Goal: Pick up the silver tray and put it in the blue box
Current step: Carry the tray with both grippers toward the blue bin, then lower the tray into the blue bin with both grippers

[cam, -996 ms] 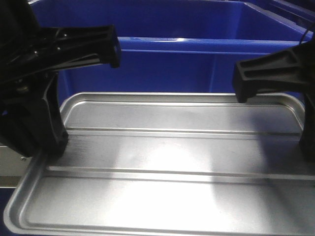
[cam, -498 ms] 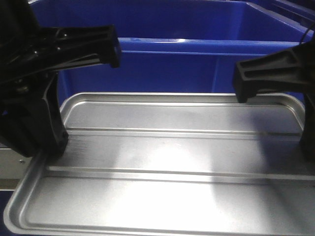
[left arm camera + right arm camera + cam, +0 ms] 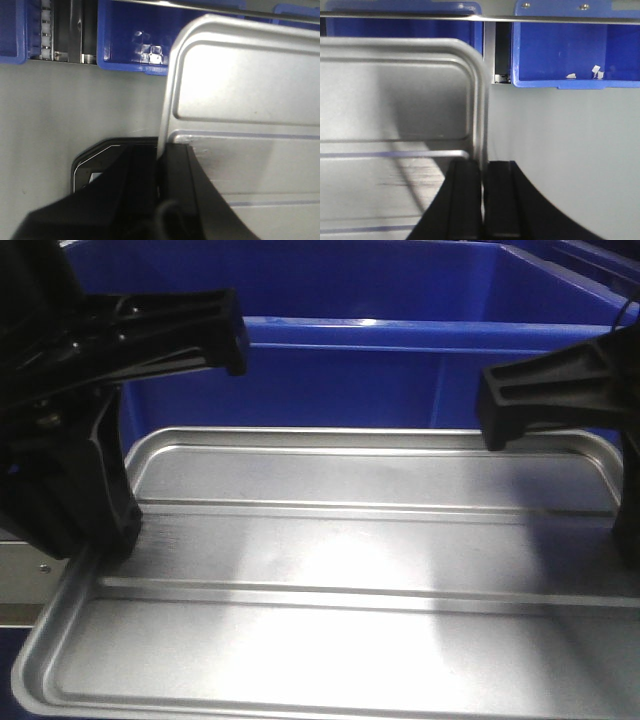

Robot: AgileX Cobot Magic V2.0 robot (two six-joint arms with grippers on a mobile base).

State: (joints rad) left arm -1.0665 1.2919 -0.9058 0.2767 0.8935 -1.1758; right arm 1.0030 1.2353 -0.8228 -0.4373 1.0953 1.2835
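Clamping fingers, left: the left gripper (image 3: 161, 150) is pinching the short-side rim of the silver tray (image 3: 250, 100). Its black fingers (image 3: 187, 185) are sitting one over the recessed floor and one outside the rim, with the metal edge running between them.
Right fingers: the right gripper (image 3: 482, 167) is squeezing the opposite short-side rim. Its two fingers (image 3: 465, 200) are standing on either side of the raised edge, nearly meeting, with only the rim between them.
Silver tray: it is hanging level between the two grippers, outside the box. Its two long ridges are running from side to side and room light is glaring off its floor.
Blue box: the blue box (image 3: 400, 380) is standing just behind the tray. Its near wall is rising above the tray's far rim and its rolled rim is catching a highlight.
Beneath: a grey surface (image 3: 75, 110) is showing under the tray's ends in both wrist views. How far the tray is sitting above it cannot be told.
Further off: a second blue bin (image 3: 570, 50) is lying beyond the tray's corner on the right side, with small white scraps against its wall.
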